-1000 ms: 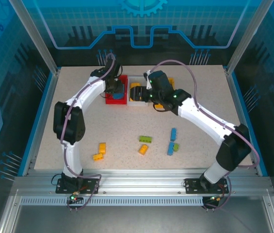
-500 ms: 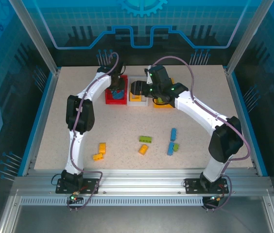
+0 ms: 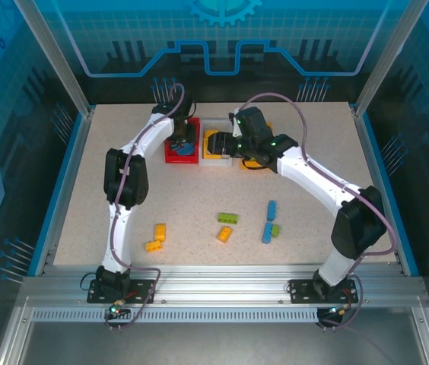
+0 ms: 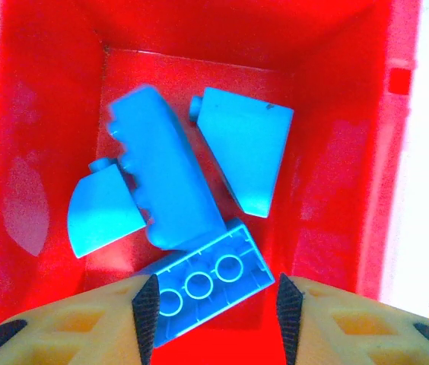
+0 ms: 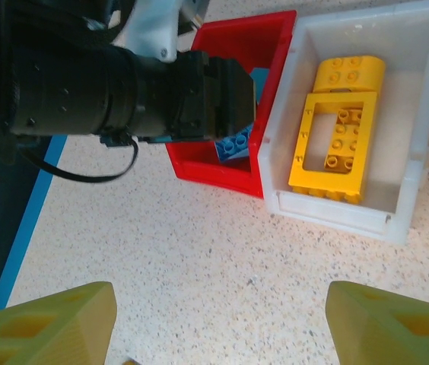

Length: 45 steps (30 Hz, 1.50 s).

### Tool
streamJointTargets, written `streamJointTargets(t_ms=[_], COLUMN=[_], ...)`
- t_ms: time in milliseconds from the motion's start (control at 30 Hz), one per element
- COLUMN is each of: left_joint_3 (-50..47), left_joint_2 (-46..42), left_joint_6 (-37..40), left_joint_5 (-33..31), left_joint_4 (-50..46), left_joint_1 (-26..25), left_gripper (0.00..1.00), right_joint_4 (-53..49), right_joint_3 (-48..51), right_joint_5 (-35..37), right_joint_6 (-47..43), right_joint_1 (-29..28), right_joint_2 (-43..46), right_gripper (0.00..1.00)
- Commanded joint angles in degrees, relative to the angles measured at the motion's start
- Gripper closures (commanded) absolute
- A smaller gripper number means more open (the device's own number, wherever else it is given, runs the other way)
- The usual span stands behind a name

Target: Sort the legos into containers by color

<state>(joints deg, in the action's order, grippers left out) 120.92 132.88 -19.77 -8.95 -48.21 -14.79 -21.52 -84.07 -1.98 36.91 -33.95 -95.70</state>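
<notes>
Red bin with blue bricks inside. White bin with yellow bricks inside. Counter beige, dark-speckled. Loose yellow-orange bricks, lime green brick, loose blue bricks. Left hand yellow-orange, black pads.

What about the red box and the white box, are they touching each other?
Touching. The right wrist view shows the red bin sitting flush against the white bin, wall to wall, with no gap between them.

A speckled beige table carries a red bin, a white bin and a yellow-orange bin in a row at its far side. Nearer lie loose bricks: two yellow-orange bricks at left, a green brick and an orange brick centrally, and blue bricks at right.
</notes>
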Motion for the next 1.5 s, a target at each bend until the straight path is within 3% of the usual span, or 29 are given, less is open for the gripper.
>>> streamJointTargets(t_ms=[0,200,467,600,733,933,1233,1467], left_joint_3=[-0.89,-9.01,-33.46,-50.67,-64.81,-75.72,-78.28,-77.76], left_joint_2=[-8.44,-20.05,-42.39,-57.82,-72.11,-87.4,-89.29,-87.97], left_joint_6=[-2.05,-4.98,-9.32,-16.76,-25.04,-32.83,-32.72,-31.67], left_joint_5=[2.75,4.84,9.68,8.95,4.82,1.36,4.27,5.93], left_joint_4=[0.17,4.02,12.65,17.77,19.0,13.58,13.86,15.28], left_joint_1=[-0.47,-2.03,-8.08,-13.8,-20.12,-22.83,-22.8,-22.76], left_gripper=[0.54,0.56,0.54,0.54,0.52,0.52,0.51,0.52], right_joint_4=[0.08,-3.04,-10.75,-13.9,-16.01,-19.09,-16.82,-16.64], right_joint_3=[2.83,8.31,16.42,20.25,20.33,15.41,11.71,11.94], right_joint_5=[1.07,6.2,13.97,11.22,12.94,15.39,18.1,16.26], right_joint_6=[-2.02,-5.26,-17.44,-22.48,-26.43,-30.19,-30.26,-29.01], right_joint_1=[0.38,-1.2,-13.3,-15.58,-17.32,-18.6,-18.15,-17.22], right_joint_2=[4.27,8.7,11.03,8.62,4.89,-4.14,-11.58,-14.1], right_gripper=[0.27,0.29,0.22,0.19,0.15,0.14,0.17,0.44])
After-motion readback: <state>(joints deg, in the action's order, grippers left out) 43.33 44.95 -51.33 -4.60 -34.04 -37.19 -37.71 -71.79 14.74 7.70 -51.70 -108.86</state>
